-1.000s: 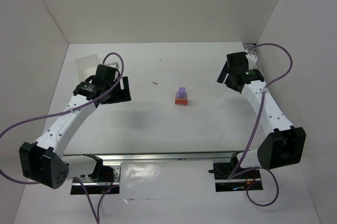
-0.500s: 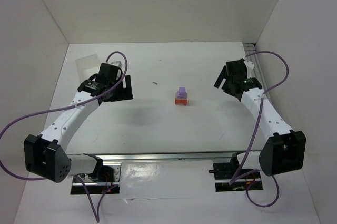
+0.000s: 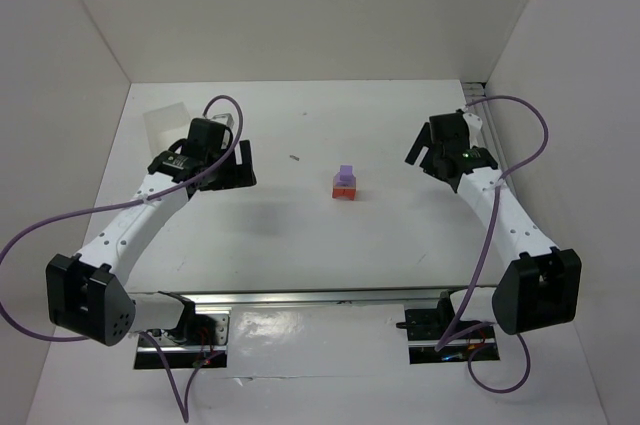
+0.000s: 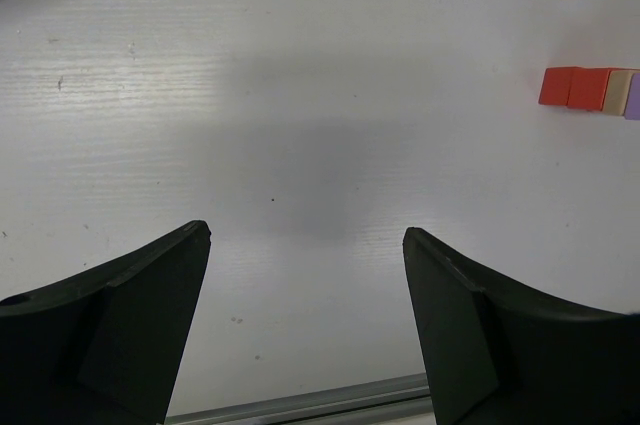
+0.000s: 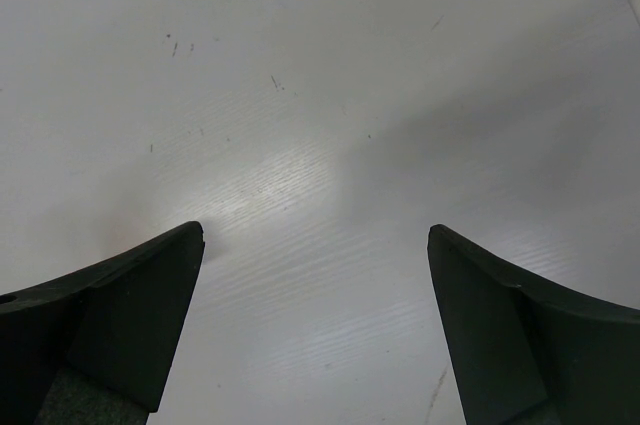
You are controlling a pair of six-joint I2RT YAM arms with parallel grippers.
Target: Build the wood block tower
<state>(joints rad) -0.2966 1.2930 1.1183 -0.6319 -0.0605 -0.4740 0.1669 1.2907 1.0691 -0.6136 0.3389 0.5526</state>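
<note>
The left arm [image 3: 130, 225] and the right arm [image 3: 510, 211] are built of white links joined by chunky black housings [image 3: 88, 297] at shoulder and wrist. A thin purple cable [image 3: 224, 98] loops along each. A tiny green light [image 3: 467, 156] glows on the right wrist, at three o'clock. The left pincer [image 4: 306, 237] and right pincer [image 5: 316, 235] carry broad matte-black fingers [image 4: 120, 325] with slanted tips. Black brackets [image 3: 188, 323] at six o'clock sit on a silver rail [image 3: 320, 296].

We are seeing a flat white table [image 3: 300, 240] carrying a short red-orange-and-lilac wooden cube stack [image 3: 344, 183] between the left pincer [image 3: 235, 167] and right pincer [image 3: 418, 153], and a translucent white plastic box [image 3: 165, 125] lying beyond the left one.
</note>
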